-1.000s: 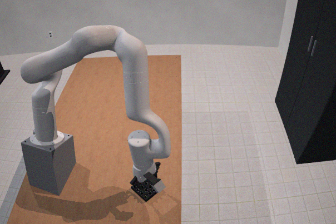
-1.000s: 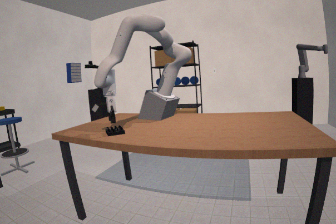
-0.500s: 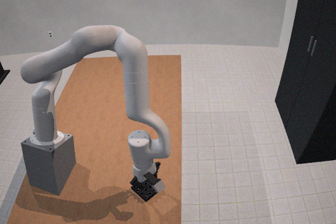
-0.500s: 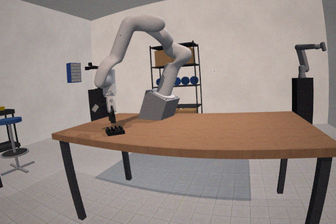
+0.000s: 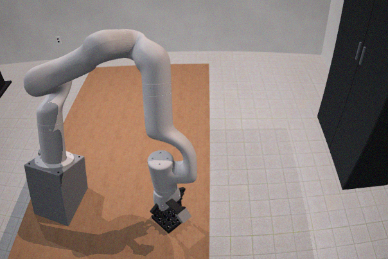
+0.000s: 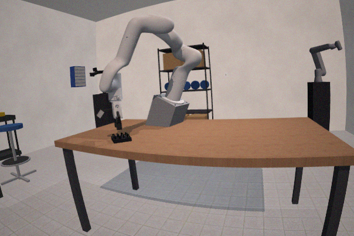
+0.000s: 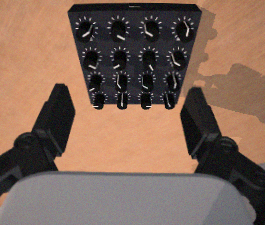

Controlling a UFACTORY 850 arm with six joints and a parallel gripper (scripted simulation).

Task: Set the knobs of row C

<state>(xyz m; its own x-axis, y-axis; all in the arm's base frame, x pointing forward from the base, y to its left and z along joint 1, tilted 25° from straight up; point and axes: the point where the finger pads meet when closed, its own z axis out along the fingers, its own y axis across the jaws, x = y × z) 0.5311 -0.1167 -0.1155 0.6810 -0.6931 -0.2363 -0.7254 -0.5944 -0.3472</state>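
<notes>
The black knob box [image 7: 133, 55] stands on the wooden table, with four rows of four black knobs, each with a white line. In the wrist view it fills the upper middle, with one edge at the top. It also shows in the top view [image 5: 167, 218] and in the exterior view [image 6: 121, 137], near the table's edge. My gripper [image 7: 128, 99] is open and empty, hovering above the box's near edge, one finger on each side. It shows small in the top view [image 5: 169, 205] and the exterior view [image 6: 118, 123]. The printed names are too small to read.
The arm's grey base block [image 5: 56, 186] stands on the table to the left. The table edge [image 5: 209, 160] runs close by the box on its right. A black cabinet [image 5: 356, 73] stands off the table.
</notes>
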